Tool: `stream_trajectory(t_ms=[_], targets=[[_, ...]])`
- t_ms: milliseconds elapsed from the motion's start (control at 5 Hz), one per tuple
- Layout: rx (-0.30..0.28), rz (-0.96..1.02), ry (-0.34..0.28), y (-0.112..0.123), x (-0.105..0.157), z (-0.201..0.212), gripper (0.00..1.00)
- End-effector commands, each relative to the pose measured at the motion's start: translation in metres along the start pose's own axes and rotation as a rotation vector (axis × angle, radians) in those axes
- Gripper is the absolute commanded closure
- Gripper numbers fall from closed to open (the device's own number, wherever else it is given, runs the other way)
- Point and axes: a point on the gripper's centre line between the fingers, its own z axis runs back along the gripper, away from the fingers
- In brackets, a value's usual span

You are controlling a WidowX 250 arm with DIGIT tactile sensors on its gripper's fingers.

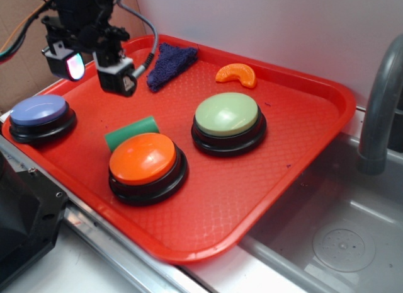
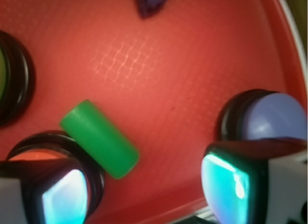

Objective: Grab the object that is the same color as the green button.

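Note:
A small green cylinder, the object [image 1: 131, 132] [image 2: 99, 138], lies on its side on the red tray [image 1: 296, 129], touching the far left side of the orange button [image 1: 143, 160]. The pale green button [image 1: 227, 118] stands to its right, mid-tray. My gripper [image 1: 94, 69] [image 2: 147, 190] hangs open above the tray's back left, up and left of the cylinder, with nothing between its fingers. In the wrist view the cylinder lies ahead of my left finger [image 2: 62, 195], outside the gap.
A purple-blue button [image 1: 40, 114] sits at the tray's left edge. A dark blue cloth [image 1: 169, 63] and an orange slice [image 1: 237, 74] lie at the back. A metal sink [image 1: 340, 242] with a grey faucet [image 1: 378, 110] lies to the right.

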Motion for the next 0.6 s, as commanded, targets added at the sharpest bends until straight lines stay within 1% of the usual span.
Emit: stream_trajectory(t_ms=[0,200,400], targets=[[0.002,0.068,-0.006,-0.015,0.003,-0.035,0.0],[-0.016,0.099,0.01,-0.024,0.007,-0.047,0.0],[0.0,0.069,0.03,-0.029,0.007,-0.058,0.0]])
